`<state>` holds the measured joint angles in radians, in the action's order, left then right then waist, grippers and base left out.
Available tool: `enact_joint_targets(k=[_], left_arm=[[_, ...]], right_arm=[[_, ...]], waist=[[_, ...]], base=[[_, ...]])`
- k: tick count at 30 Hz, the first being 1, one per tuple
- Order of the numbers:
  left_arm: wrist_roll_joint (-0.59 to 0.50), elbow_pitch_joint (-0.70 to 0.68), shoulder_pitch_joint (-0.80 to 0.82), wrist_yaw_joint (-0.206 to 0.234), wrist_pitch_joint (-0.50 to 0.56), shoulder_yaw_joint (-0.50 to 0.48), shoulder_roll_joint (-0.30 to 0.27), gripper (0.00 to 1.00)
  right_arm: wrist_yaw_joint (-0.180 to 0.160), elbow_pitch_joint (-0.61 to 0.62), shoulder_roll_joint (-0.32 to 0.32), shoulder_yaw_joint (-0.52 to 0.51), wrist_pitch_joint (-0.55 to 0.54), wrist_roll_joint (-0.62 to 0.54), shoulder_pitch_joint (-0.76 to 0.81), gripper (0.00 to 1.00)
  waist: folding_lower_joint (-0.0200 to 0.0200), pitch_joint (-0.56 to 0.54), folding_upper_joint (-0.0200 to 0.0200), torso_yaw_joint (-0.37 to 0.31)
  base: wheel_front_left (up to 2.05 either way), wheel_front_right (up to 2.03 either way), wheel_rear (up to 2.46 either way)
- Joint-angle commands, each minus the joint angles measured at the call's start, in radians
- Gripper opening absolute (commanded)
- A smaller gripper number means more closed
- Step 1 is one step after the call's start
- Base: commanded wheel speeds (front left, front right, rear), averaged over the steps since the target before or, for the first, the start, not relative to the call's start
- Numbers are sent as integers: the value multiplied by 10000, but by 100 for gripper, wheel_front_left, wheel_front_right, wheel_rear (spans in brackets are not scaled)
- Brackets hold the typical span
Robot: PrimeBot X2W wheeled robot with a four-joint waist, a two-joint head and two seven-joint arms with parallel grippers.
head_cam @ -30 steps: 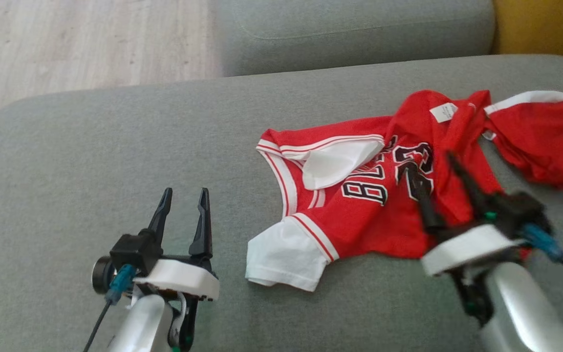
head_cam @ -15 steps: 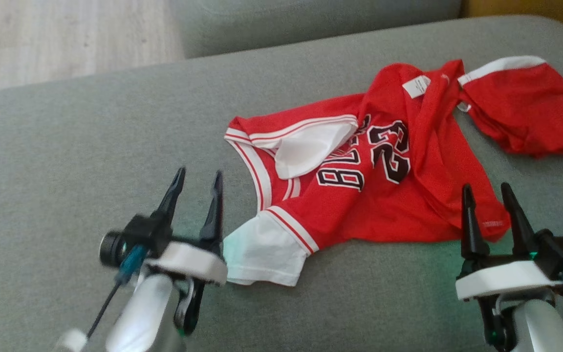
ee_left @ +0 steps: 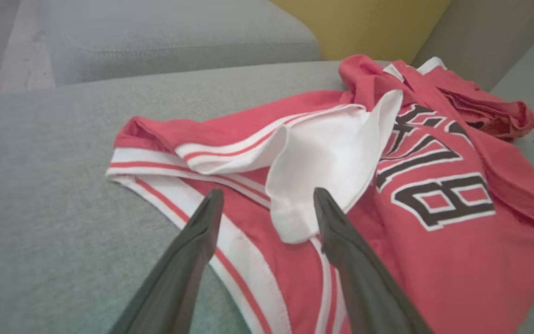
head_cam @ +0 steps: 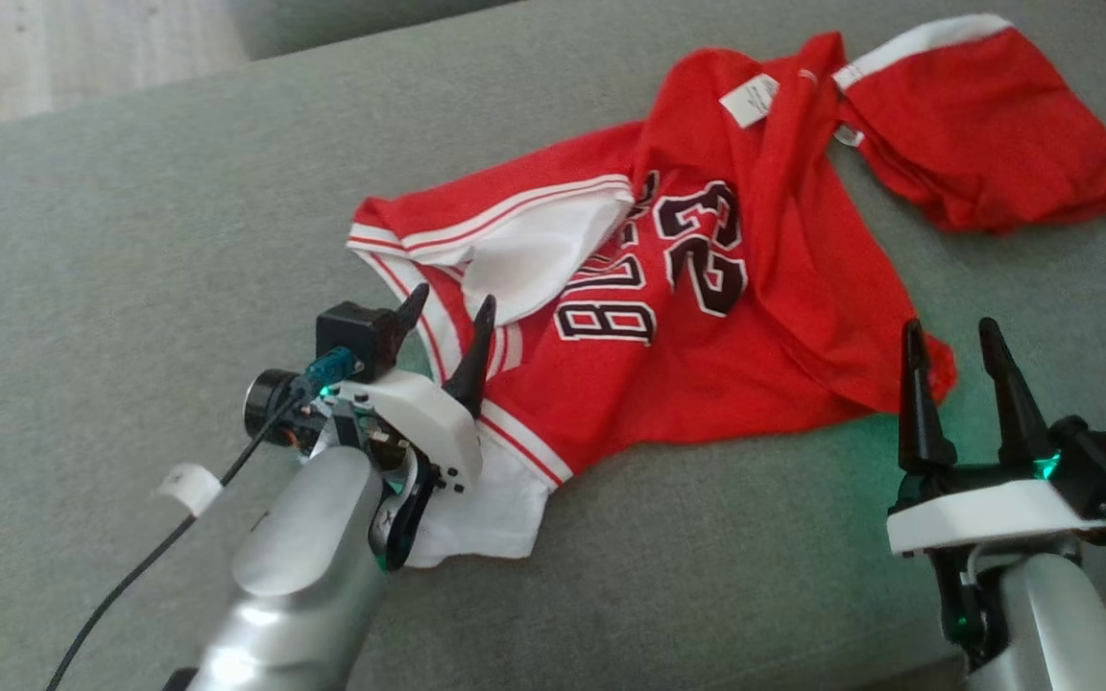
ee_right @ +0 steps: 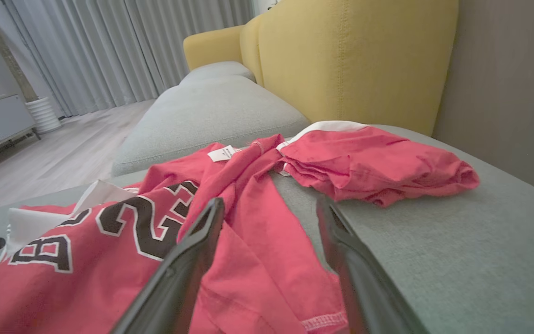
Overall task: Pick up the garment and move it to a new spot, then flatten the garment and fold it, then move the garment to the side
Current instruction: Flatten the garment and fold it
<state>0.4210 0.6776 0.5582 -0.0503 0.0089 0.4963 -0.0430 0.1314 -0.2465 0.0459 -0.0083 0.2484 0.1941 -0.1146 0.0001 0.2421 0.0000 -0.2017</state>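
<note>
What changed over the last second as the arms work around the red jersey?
The left gripper moved forward and right, from the bare cushion to the striped edge of the jersey by its white sleeve. The right gripper drew back from over the number to the jersey's near corner. Both stayed open, holding nothing; the jersey lies as before.

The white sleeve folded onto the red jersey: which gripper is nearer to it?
Left. The left gripper hovers beside the white sleeve; the right gripper stands at the opposite corner of the red jersey.

White sleeve (head_cam: 505, 509) — half behind left gripper (head_cam: 453, 296)
</note>
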Motion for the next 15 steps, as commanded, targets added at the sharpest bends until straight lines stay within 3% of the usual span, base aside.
enact_joint_targets(k=[1, 8, 12, 13, 14, 15], left_arm=[[127, -188, 582, 24, -29, -150, -73, 100], [355, 295, 925, 130, -168, -52, -72, 100], [548, 544, 1120, -41, -225, 34, -72, 100], [644, 565, 1158, -118, -225, 65, -72, 72], [741, 572, 1193, -192, -236, 99, -72, 25], [812, 573, 1232, -265, -257, 141, -72, 0]], right_arm=[[-7, 292, 44, 197, 130, 73, -352, 100], [-7, 346, 44, 288, 132, 164, -383, 100], [-7, 368, 44, 303, 132, 218, -389, 100], [-7, 364, 44, 296, 132, 220, -379, 100], [-7, 357, 44, 290, 132, 221, -368, 100], [-7, 347, 44, 289, 132, 219, -358, 100]], waist=[[-1, 152, 0, -184], [-1, 289, 0, -422], [-1, 334, 0, -520], [-1, 335, 0, -534], [-1, 331, 0, -543], [-1, 323, 0, -550]], base=[[0, 0, 0], [0, 0, 0], [0, 0, 0], [0, 0, 0], [0, 0, 0], [0, 0, 0]])
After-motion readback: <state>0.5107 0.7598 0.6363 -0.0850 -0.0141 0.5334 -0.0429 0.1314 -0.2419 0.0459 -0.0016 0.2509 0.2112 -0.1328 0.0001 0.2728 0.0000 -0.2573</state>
